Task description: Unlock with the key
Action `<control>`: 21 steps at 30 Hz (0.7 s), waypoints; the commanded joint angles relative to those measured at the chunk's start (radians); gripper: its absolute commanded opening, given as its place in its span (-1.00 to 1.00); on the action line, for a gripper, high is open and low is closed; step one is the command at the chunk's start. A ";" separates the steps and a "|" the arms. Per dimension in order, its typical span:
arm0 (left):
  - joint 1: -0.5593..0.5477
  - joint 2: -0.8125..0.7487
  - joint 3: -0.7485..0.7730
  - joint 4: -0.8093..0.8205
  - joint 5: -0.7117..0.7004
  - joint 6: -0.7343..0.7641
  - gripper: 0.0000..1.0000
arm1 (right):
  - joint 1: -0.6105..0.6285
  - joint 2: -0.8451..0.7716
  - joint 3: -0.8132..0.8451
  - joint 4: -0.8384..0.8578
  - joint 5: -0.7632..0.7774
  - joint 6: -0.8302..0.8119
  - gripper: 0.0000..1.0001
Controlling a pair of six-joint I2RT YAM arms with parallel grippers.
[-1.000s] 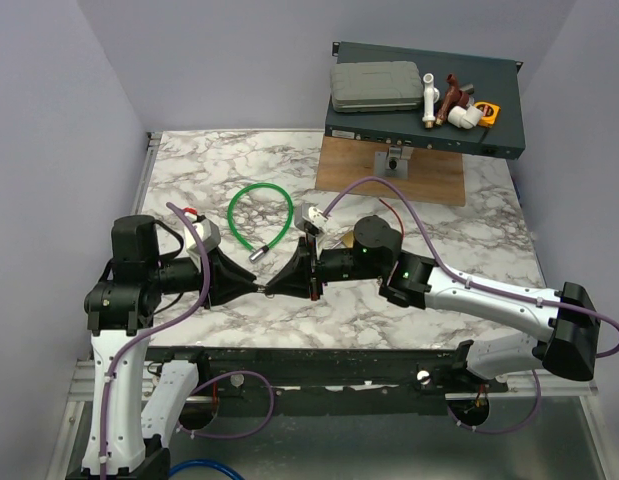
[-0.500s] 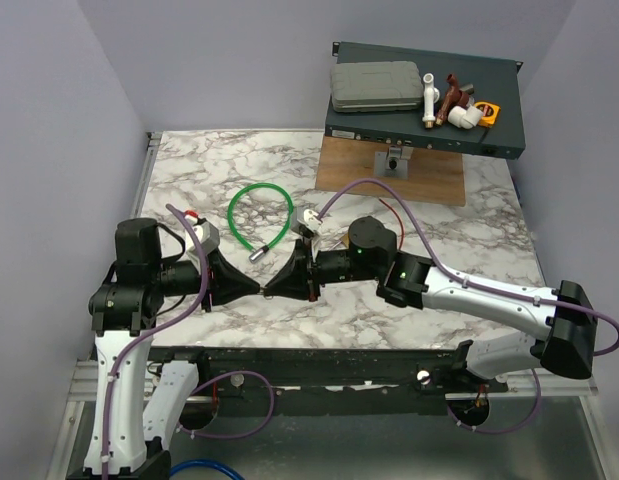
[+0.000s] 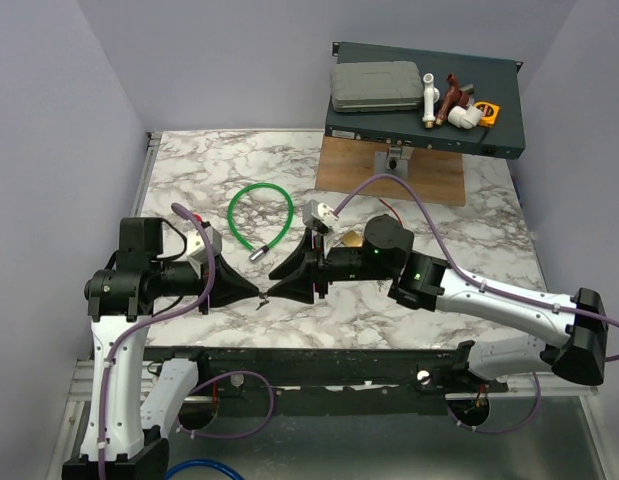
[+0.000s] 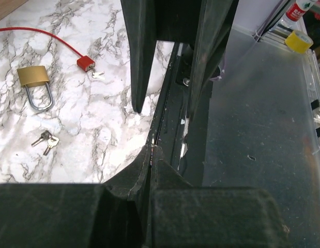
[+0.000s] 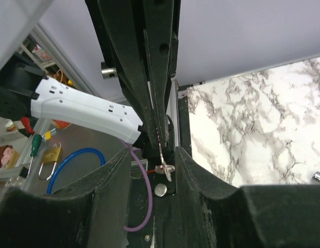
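Key: a tiny metal piece, pinched at the very tips of the left gripper. It hangs in the air above the front edge of the counter. The left gripper's jaws are pressed tight together on it.

Right gripper: nose to nose with the left, jaws parted to a moderate gap, one finger either side of the key. We read this as a hand-over meant to fix the key's angle. It is too small to seat well in one grasp, so one gripper steadies it while the other takes a new hold.

Padlock: brass, lying flat on the counter with the shackle toward the left, well apart from the key. A pair of keys lies near it. A red tag on a red cord lies beyond, with another small key just beside it. The green cable loops further back.

Hard to make out:
- We cannot tell which way the key's blade points, or how much of it sticks out.
- We cannot tell whether the right gripper's fingers touch the key.
- The keyhole faces away from us in every view.
- From above, the right arm covers most of the padlock.
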 commanded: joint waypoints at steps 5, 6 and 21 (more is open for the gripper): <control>-0.001 -0.036 0.043 -0.072 0.000 0.087 -1.00 | -0.023 -0.042 -0.022 0.058 -0.015 0.034 -0.09; -0.001 -0.034 0.044 -0.071 0.005 0.084 -1.00 | -0.025 -0.033 -0.027 0.080 -0.034 0.048 -0.09; -0.001 -0.069 0.015 0.090 0.050 -0.083 -1.00 | -0.025 0.053 -0.109 0.342 -0.148 0.205 -0.28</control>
